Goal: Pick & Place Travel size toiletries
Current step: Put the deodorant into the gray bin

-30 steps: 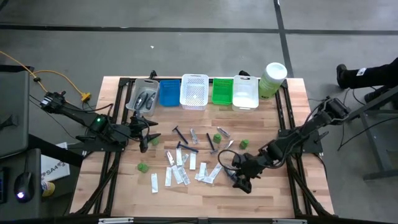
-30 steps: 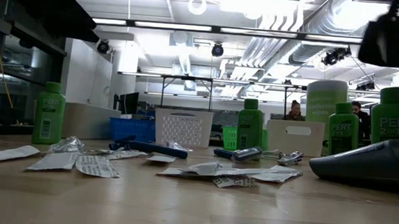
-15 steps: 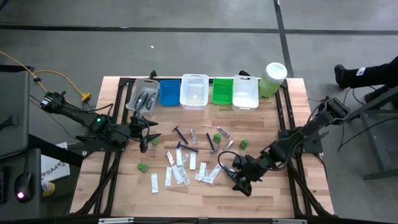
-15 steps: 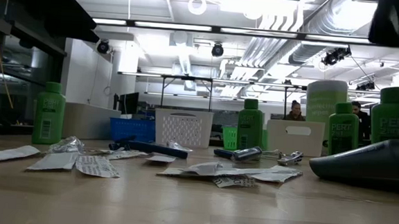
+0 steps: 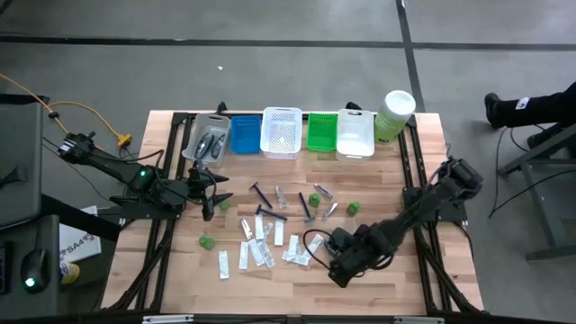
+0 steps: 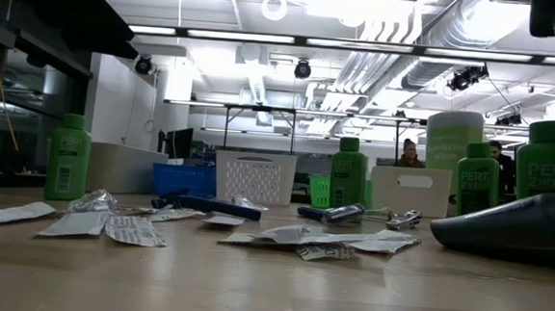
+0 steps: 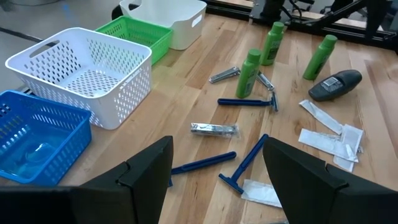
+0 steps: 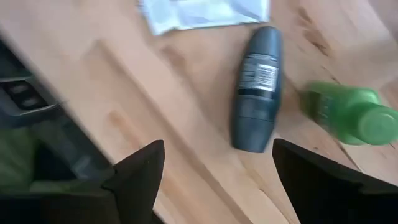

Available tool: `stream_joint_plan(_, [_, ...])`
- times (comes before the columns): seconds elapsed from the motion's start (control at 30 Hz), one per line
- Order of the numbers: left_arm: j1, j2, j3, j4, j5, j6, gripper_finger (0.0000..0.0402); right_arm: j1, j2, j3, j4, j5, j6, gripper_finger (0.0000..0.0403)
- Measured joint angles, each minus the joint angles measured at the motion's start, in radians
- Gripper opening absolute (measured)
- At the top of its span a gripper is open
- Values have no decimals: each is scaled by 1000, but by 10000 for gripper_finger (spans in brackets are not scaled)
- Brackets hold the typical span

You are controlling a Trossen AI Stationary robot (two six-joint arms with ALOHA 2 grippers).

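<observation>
The right gripper has shifted toward 9 o'clock over the last second, drawing nearer the scattered white sachets at the table's near middle, and the right arm has folded in behind it. Its wrist view shows both fingers spread wide with nothing between them, looking down on a dark grey oval piece lying flat on the wood, a green bottle standing upright just beside it and a sachet near its far end. My reading is that this arm is lining up on the grey piece and the grasp has not begun.

The left gripper waits at the table's 9 o'clock side, fingers apart and empty, facing blue razors, a small silvery tube and upright green bottles.

Most of the toiletries lie loose around the table's centre, none in either gripper.

At 12 o'clock stands the row of baskets. The clear basket already holds a few dark oval pieces. The blue basket seems to hold something pale and flat, which I cannot identify. The white mesh basket, the green basket and the plain white bin look empty from above. So sorting has barely started.
</observation>
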Motion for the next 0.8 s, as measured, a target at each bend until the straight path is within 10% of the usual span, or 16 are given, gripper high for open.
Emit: stream_joint_plan(0.8, [0, 0, 0, -8, 28, 9, 248, -17, 240, 3, -71, 59, 93, 293])
